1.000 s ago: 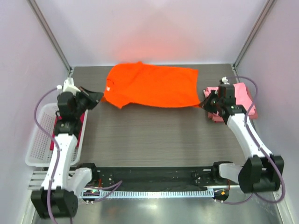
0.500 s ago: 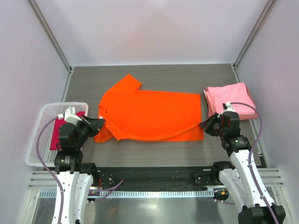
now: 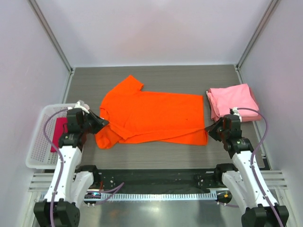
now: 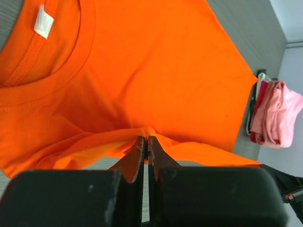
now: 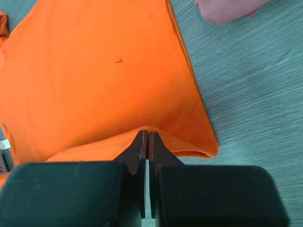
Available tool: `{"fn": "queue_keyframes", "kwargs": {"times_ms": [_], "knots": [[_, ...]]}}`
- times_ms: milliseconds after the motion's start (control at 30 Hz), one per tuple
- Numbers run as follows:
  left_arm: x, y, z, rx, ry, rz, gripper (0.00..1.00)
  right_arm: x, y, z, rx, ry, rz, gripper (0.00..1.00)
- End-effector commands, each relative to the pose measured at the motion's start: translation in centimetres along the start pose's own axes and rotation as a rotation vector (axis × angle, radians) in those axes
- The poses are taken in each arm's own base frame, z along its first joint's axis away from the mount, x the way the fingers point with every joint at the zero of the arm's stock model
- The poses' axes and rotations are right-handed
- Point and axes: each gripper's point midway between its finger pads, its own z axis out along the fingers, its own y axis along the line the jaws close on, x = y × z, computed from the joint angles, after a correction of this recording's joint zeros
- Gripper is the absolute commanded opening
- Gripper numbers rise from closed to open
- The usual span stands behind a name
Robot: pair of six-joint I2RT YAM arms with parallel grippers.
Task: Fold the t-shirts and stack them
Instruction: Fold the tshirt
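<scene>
Orange t-shirt (image 3: pixel 151 116) spread on tabletop (image 3: pixel 156 156), hem beside pink stack (image 3: pixel 233 100). Side edge clamped by left gripper (image 3: pixel 99 124) near sleeve, right gripper (image 3: pixel 211 128) near hem. Both to be lowered, shirt laid flat.

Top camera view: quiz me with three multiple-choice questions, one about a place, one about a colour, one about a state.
1. Where are the folded pink t-shirts? A: right side of the table. B: under the arms' bases. C: table's centre.
2. What colour is the garment in the white basket? A: orange. B: magenta. C: blue.
3. The left gripper is: A: open wide. B: shut on the orange t-shirt. C: out of view.
Answers: A, they lie at the right edge; B, magenta cloth shows inside the lattice; B, it pinches an orange fold.
</scene>
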Motion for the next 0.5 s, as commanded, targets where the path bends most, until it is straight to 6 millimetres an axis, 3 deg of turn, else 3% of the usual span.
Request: {"fn": "queue_keyframes", "kwargs": {"times_ms": [0,167,267,300,467], "knots": [[-3.1,-2.3,0.2,0.040,-0.058,0.092,0.00,-1.3,0.0,1.0,0.030,-0.041,0.019,0.01],[-5.2,-3.5,1.9,0.042,-0.057,0.127,0.00,-1.1,-0.2,2.2,0.042,-0.027,0.025,0.01],[-6.6,-5.4,2.9,0.068,-0.062,0.155,0.00,-1.2,-0.2,2.8,0.044,-0.027,0.035,0.01],[-5.9,-5.9,3.8,0.067,-0.031,0.180,0.00,-1.2,-0.2,3.1,0.045,-0.024,0.036,0.01],[-7.2,-7.4,5.5,0.023,-0.037,0.235,0.00,-2.2,-0.2,4.1,0.065,-0.055,0.036,0.01]]}}
